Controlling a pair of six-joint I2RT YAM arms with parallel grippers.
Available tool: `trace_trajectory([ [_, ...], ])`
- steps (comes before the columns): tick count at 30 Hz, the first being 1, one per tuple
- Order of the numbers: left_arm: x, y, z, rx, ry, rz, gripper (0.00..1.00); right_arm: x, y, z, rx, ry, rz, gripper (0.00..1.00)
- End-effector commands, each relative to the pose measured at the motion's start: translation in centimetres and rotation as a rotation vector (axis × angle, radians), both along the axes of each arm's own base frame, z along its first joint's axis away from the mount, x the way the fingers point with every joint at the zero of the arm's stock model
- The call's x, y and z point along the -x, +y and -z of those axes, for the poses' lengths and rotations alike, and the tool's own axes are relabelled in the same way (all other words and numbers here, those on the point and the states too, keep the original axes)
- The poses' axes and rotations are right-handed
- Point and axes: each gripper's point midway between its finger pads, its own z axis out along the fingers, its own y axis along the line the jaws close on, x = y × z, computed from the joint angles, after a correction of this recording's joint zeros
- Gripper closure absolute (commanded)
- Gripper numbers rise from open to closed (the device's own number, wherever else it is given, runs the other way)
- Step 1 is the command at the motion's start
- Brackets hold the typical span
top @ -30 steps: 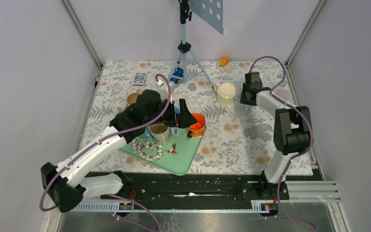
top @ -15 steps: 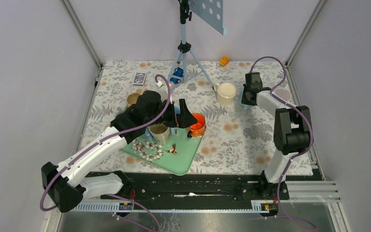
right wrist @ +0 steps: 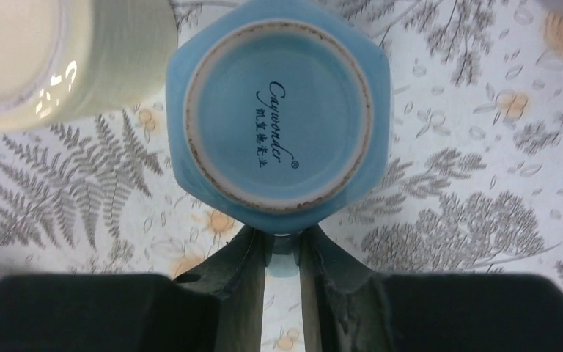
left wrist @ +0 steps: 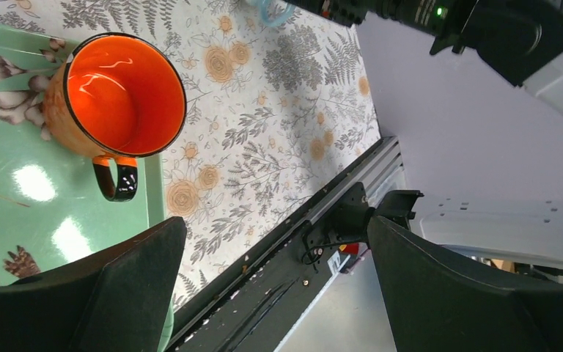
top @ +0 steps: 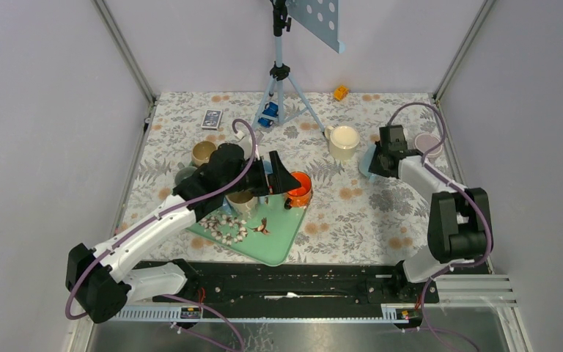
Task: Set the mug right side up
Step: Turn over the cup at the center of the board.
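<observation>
The light blue mug (right wrist: pixel 278 117) is bottom up, its printed base facing the right wrist camera. My right gripper (right wrist: pixel 282 246) is shut on the mug's handle, which sits pinched between the two fingers. From above, the mug (top: pixel 367 163) shows just left of the right gripper (top: pixel 378 163), on the right half of the table. Whether it rests on the cloth or hangs just above it I cannot tell. My left gripper (top: pixel 282 176) is open and holds nothing, hovering over the green tray (top: pixel 278 238) beside an orange mug (left wrist: pixel 117 88).
A cream mug (top: pixel 344 141) stands close to the left of the blue mug. A tripod (top: pixel 279 73) rises at the back centre. The tray holds the orange mug (top: pixel 300 187) and a beige mug (top: pixel 240 199), and has white cotton flowers printed on it. A pink-lidded pot (top: pixel 428 141) sits at the right edge.
My right gripper has closed on the blue mug's handle and shifted nearer, and the mug now shows to its left. The left arm has barely moved.
</observation>
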Motion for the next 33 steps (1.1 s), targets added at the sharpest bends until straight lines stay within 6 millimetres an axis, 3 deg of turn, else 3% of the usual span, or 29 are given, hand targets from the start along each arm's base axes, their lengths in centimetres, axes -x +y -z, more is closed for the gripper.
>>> trace_trajectory([
  [1,-0.4,-1.0,-2.7,0.124,-0.040,0.004,0.01,-0.2,1.5,-4.0,-0.137,-0.160,0.027,1.00],
  [9,-0.2,-1.9,-2.0,0.177,0.010,0.020,0.01,3.1,3.0,-5.1,-0.291,-0.227,0.049,1.00],
  [17,-0.3,-2.6,-1.7,0.206,0.042,0.027,0.01,5.0,4.8,-6.7,-0.436,-0.284,0.041,1.00],
  [29,-0.7,-3.9,-1.8,0.248,0.082,0.050,0.01,6.2,7.2,-11.1,-0.633,-0.376,-0.002,1.00],
  [33,-0.8,-4.6,-1.7,0.278,0.117,0.065,0.01,5.8,8.5,-13.7,-0.731,-0.438,-0.038,1.00],
])
